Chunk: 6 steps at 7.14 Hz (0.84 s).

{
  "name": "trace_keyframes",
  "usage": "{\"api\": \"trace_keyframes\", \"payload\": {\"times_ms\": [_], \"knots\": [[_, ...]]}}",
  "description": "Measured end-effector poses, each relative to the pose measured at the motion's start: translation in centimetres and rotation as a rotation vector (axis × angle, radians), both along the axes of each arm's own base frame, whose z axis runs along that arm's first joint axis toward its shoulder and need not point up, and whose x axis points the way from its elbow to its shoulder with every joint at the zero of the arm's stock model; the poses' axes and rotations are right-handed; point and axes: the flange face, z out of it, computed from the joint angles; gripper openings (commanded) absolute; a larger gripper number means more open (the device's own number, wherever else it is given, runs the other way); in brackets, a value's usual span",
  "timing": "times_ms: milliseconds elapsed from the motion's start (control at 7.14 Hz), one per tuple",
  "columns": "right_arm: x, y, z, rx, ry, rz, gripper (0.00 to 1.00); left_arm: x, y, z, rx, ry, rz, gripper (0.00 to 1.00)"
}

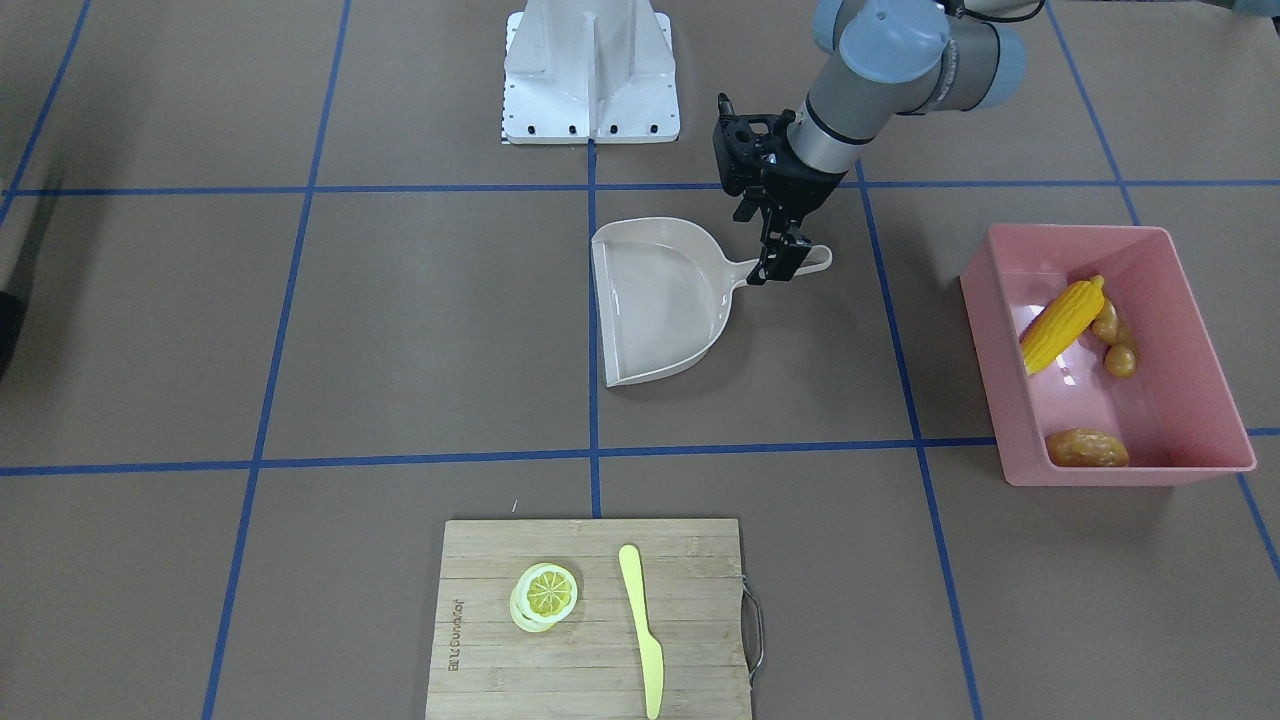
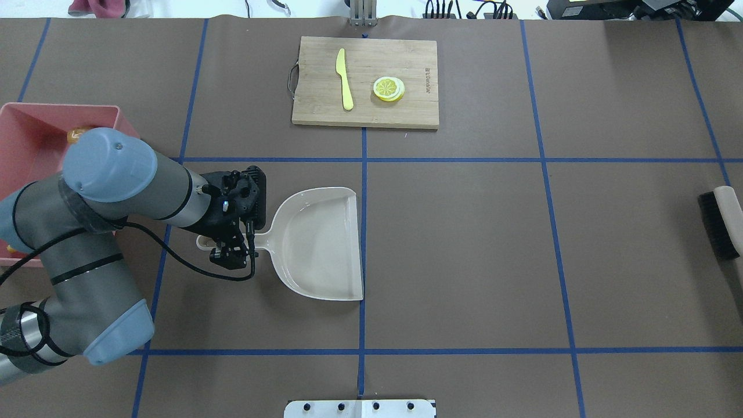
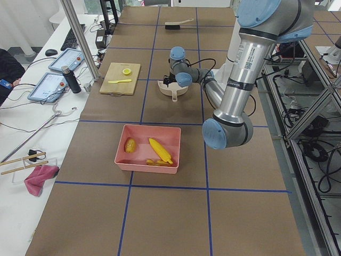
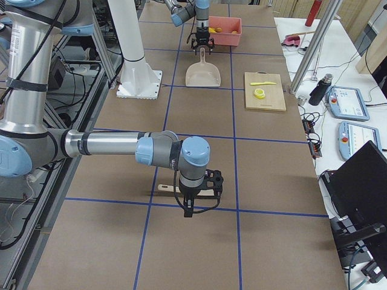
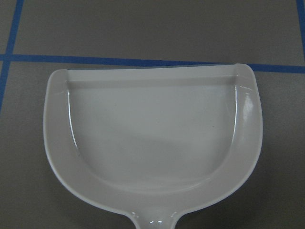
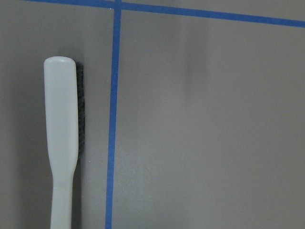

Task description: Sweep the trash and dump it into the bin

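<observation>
The trash [image 1: 1062,325] — corn cob, potato and ginger root — is already lying inside the bin [image 1: 1200,300], well apart from the left hand [image 1: 782,262] on its outer side. That hand is being held at the handle of the empty dustpan [image 1: 660,300], whose long axis is running straight ahead of it; whether the handle is being pinched cannot be told. The right hand [image 4: 199,196], far off, is only being seen from the side. Engraved writing on the cutting board [image 1: 590,620] is not being made out.

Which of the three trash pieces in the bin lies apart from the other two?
The potato: it sits alone in one corner of the bin, while the corn cob and ginger root lie together at the other end.
</observation>
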Motion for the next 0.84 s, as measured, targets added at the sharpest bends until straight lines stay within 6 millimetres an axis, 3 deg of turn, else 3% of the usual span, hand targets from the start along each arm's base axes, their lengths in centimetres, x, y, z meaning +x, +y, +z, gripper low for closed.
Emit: {"api": "trace_keyframes", "payload": {"times_ms": [420, 840], "knots": [[0.0, 0.0, 0.0, 0.000, 0.000, 0.000, 1.00, -1.2, -2.7, 0.8, -0.047, -0.040, -0.238, 0.99], [0.0, 0.0, 0.0, 0.000, 0.000, 0.000, 1.00, -0.3, -4.5, 3.1, -0.047, -0.102, -0.338, 0.99]]}}
